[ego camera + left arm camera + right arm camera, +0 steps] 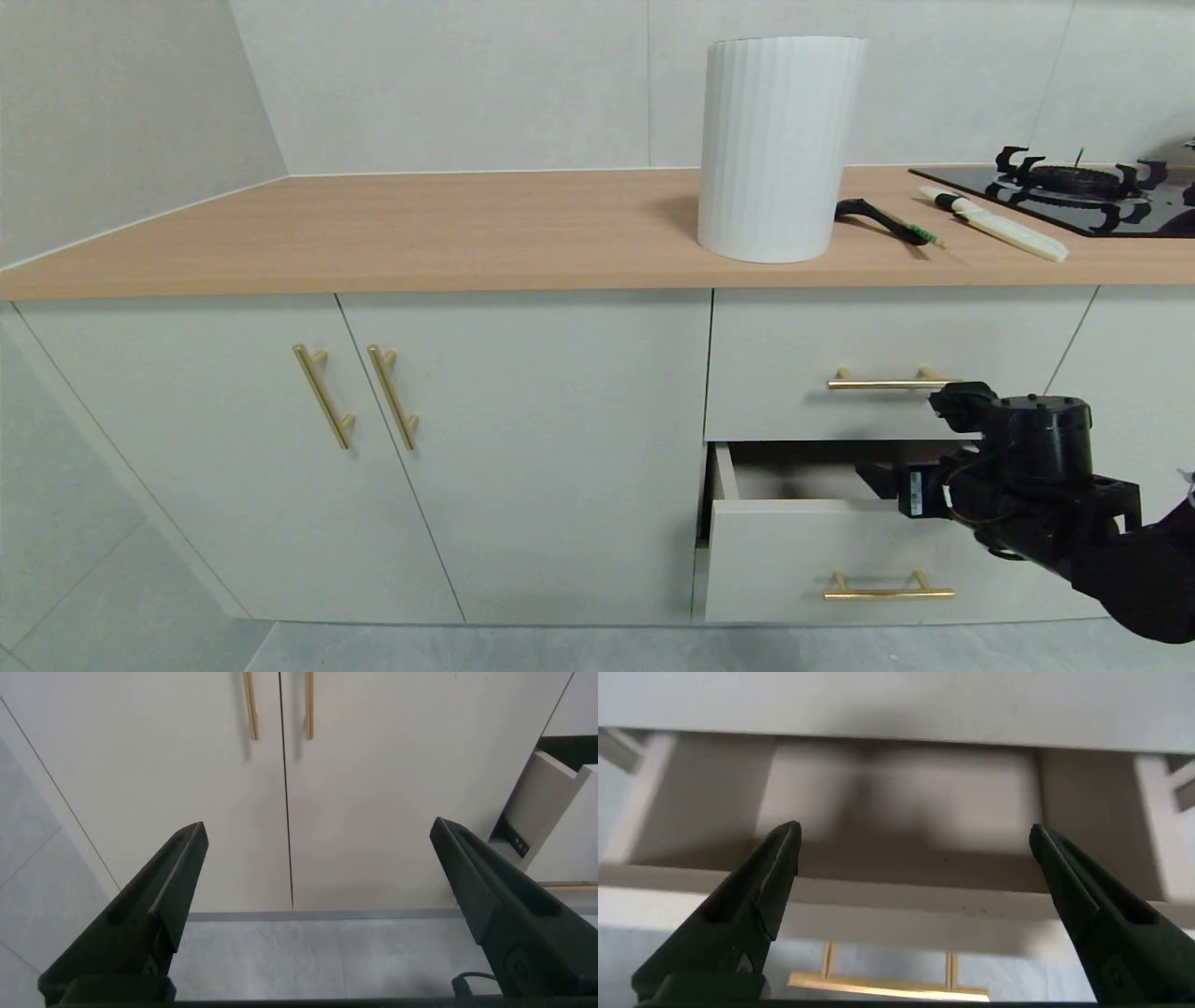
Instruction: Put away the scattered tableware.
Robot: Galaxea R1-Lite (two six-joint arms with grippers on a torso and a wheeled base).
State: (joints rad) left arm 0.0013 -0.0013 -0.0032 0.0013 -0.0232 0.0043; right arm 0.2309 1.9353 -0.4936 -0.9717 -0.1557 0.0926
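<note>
Lower right of the head frame: right gripper (920,443), spread wide and empty, moving at the mouth of the open drawer (794,551). Left gripper (318,835) gaping too, nothing in it, facing the cabinet doors (374,793). Up from the drawer, upper right on the wooden counter (420,233): black-handled utensil (887,221) and white utensil (994,233), both lying diagonal, just right of the ribbed white canister (780,149). Looks like right-arm territory. Hob (1074,191) far right, tiled wall behind.
</note>
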